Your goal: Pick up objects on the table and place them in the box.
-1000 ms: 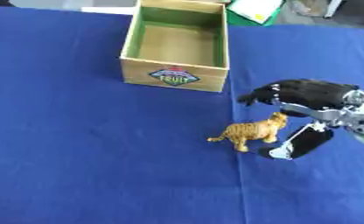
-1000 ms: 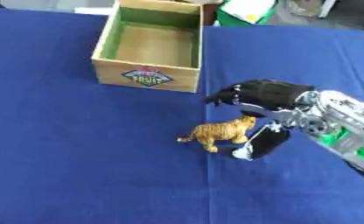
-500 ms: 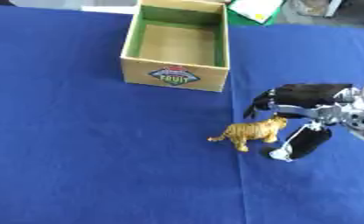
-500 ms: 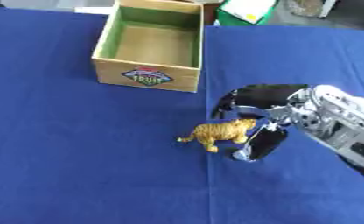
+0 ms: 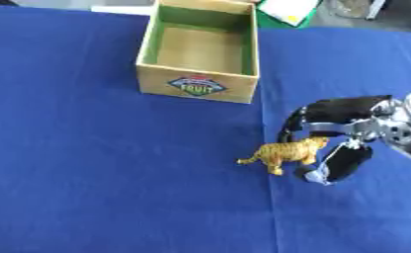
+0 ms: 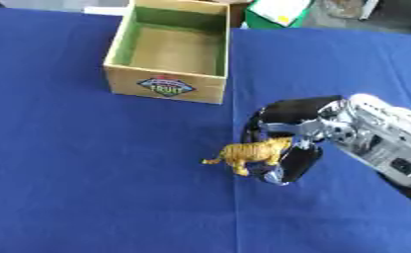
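The small orange-and-black striped toy tiger [image 5: 283,152] stands upright on the blue cloth-covered table [image 5: 88,173], roughly centre-right, well below and a bit right of the open tan cardboard box w/ green inner walls [image 5: 202,50]. Tiger's head end points right, toward the robot's right hand [image 5: 343,126], tail end to the left. The right hand, black w/ silver parts, comes in from the right edge and sits around the tiger's head end: upper fingers [image 6: 269,114] curl down over and behind the head/shoulder area, while the thumb [image 6: 297,165] reaches down in front, just below and right of the front legs. So the fingers are curved and set apart, bracketing the tiger's front half, thumb opposite the rest. Whether the pads actually touch the tiger can't be told; in the right eye view the head looks to sit right against the dark finger, but no clear pinch shows. Tiger's feet look to be on the cloth. Box stands w/ its open top up, interior bare brown cardboard at the bottom; its near outer face carries a diamond-shaped label [image 5: 195,85], red/green/dark colours, w/ the word "FRUIT" readable, smaller writing above it not legible. At the far edge, right of the box, a green-and-white flat item [image 5: 287,11] lies partly off the cloth; no writing legible on it. Left hand not seen in either view.
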You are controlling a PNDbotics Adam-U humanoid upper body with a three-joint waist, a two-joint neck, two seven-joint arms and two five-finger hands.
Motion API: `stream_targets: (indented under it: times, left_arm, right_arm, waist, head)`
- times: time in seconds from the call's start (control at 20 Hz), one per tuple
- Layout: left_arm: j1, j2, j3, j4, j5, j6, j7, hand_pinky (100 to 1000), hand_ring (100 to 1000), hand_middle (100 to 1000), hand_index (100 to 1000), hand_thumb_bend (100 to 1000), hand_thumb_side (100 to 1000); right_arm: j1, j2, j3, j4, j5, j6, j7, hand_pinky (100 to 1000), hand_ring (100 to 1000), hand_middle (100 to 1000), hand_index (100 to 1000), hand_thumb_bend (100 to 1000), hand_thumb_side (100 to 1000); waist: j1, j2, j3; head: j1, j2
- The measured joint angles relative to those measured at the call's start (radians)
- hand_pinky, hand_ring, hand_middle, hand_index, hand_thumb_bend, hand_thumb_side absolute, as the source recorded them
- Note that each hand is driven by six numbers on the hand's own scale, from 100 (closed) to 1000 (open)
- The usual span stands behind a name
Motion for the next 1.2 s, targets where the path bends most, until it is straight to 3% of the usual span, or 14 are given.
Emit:
stream_targets:
  times: [0.2, 0.4, 0.45, 0.8, 1.2]
  left_arm:
    - [0.0, 0.0, 0.0, 0.0, 0.0, 0.0, -0.005, 443, 468, 491, 670, 100, 564]
    - [0.0, -0.001, 0.0, 0.0, 0.0, 0.0, -0.008, 443, 468, 490, 669, 100, 560]
    - [0.0, -0.001, 0.0, 0.0, 0.0, 0.0, -0.008, 443, 468, 490, 666, 100, 563]
    - [0.0, -0.001, 0.0, 0.0, -0.001, -0.001, -0.016, 443, 468, 488, 663, 100, 554]
    - [0.0, -0.001, 0.0, 0.0, -0.006, 0.001, -0.022, 443, 466, 487, 664, 100, 549]
  right_arm:
    - [-0.015, 0.015, 0.016, 0.0, 0.012, 0.01, 0.013, 849, 817, 599, 772, 289, 319]
    - [-0.025, 0.025, 0.027, 0.0, 0.028, 0.026, -0.012, 819, 788, 546, 716, 217, 347]
    - [-0.026, 0.026, 0.027, 0.0, 0.032, 0.031, -0.025, 780, 745, 491, 656, 100, 383]
    - [-0.028, 0.031, 0.033, 0.0, 0.039, 0.058, -0.149, 718, 675, 457, 561, 100, 406]
    - [-0.025, 0.031, 0.039, 0.0, 0.026, 0.076, -0.226, 661, 594, 416, 489, 100, 468]
  waist:
    - [0.0, 0.001, 0.002]
    - [0.0, 0.001, 0.004]
    - [0.0, 0.001, 0.004]
    - [0.0, 0.001, 0.004]
    - [-0.003, 0.002, 0.005]
  head:
    - [-0.003, 0.0]
    - [-0.004, 0.0]
    - [-0.004, 0.0]
    - [-0.004, 0.0]
    - [-0.004, 0.0]
